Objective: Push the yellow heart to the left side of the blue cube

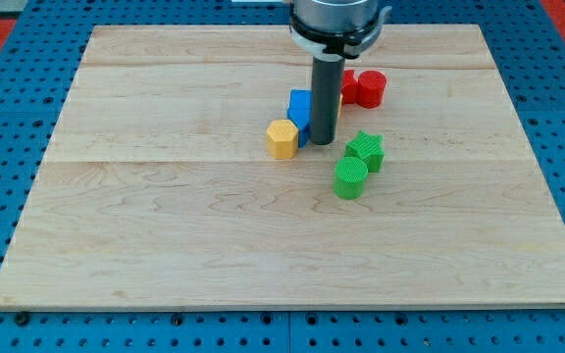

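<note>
In the camera view, my tip [321,143] is down on the wooden surface [165,235], planted just at the view's right of the blue cube [299,110], with the rod rising straight up to the arm housing at the view's top. There are no jaws on this rig, only the rod, so nothing is being held. The yellow hexagon [282,138] sits just beside the blue cube, at its lower left corner as I see it, and the two look to be touching or very nearly so. The yellow heart is behind the rod, peeking out at the rod's right edge. Behind the rod, toward the view's top right, a red block [365,88] peeks out, partly hidden, so its shape I can't make out. Below and to the view's right of my tip, a green star-like block [366,149] and a green cylinder [350,178] sit close together.
</note>
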### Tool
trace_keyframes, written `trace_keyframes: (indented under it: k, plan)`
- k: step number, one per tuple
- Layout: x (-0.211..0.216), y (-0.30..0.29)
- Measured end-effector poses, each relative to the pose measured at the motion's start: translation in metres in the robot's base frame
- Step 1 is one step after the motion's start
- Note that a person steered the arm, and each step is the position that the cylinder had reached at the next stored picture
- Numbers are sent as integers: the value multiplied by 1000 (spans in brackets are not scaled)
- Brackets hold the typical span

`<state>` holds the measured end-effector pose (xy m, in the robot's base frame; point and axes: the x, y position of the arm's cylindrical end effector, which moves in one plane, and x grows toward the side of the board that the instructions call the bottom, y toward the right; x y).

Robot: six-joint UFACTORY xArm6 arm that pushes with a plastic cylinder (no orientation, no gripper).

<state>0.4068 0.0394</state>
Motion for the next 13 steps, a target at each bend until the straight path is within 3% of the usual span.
trace_keyframes:
  k: [2,3,6,7,8,9,10,11,12,13]
  plan:
    - [-53,80]
    - [-75,43]
    - [-85,-137]
    - [-46,-165]
    - [-33,-215]
    - [-100,-216]
    - [-94,-277]
    - [-12,-286]
    - [-8,-197]
    - [-7,-251]
